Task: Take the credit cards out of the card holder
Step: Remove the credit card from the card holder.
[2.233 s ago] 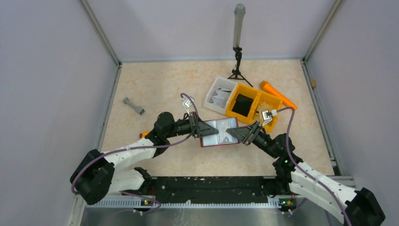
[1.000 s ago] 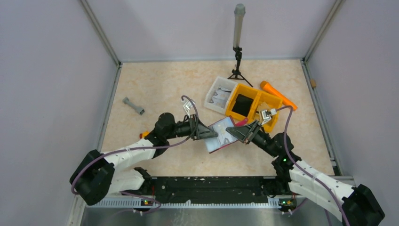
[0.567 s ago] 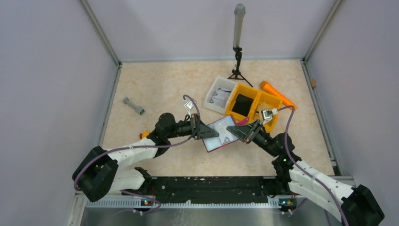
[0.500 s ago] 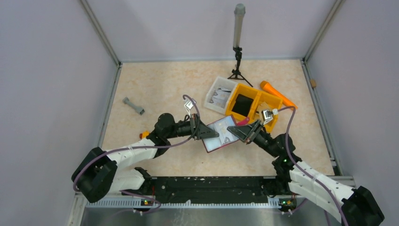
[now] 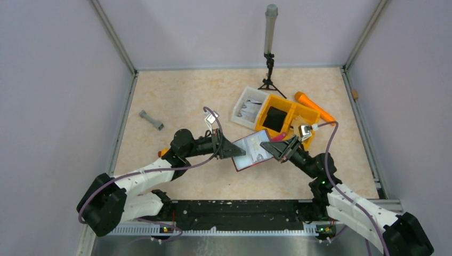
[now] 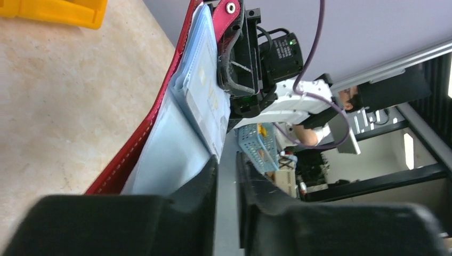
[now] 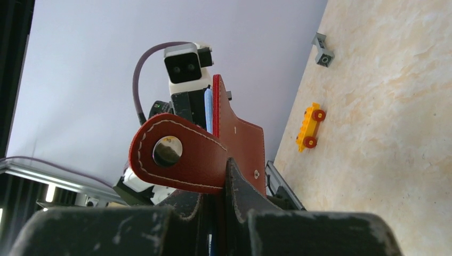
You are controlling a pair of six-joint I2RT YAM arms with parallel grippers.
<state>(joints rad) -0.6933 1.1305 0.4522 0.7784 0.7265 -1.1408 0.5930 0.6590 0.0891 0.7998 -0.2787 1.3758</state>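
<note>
The dark red card holder (image 5: 241,161) hangs open and tilted above the table between both arms. My right gripper (image 5: 268,150) is shut on its right edge, below the snap tab (image 7: 176,152). The holder's red leather (image 7: 242,141) fills the middle of the right wrist view. Pale credit cards (image 5: 255,150) sit in its pockets, and their edges (image 6: 205,90) fan out of the red cover (image 6: 139,143). At the holder's left edge my left gripper (image 5: 235,152) stands open. Only a narrow gap (image 6: 226,160) separates its fingers and nothing lies in it. A card corner rests beside its left fingertip (image 6: 210,168).
A yellow-orange divided bin (image 5: 290,113) and a white tray (image 5: 239,106) stand just behind the holder. An orange flashlight (image 5: 314,106) lies beside them. A tripod post (image 5: 270,53) stands at the back. A grey part (image 5: 151,120) and a yellow toy car (image 7: 311,125) lie on the left.
The holder has been tilted above the table. My left gripper closed at its left edge, eased slightly apart, and its arm drew back a little to the left. The right gripper kept its hold.
</note>
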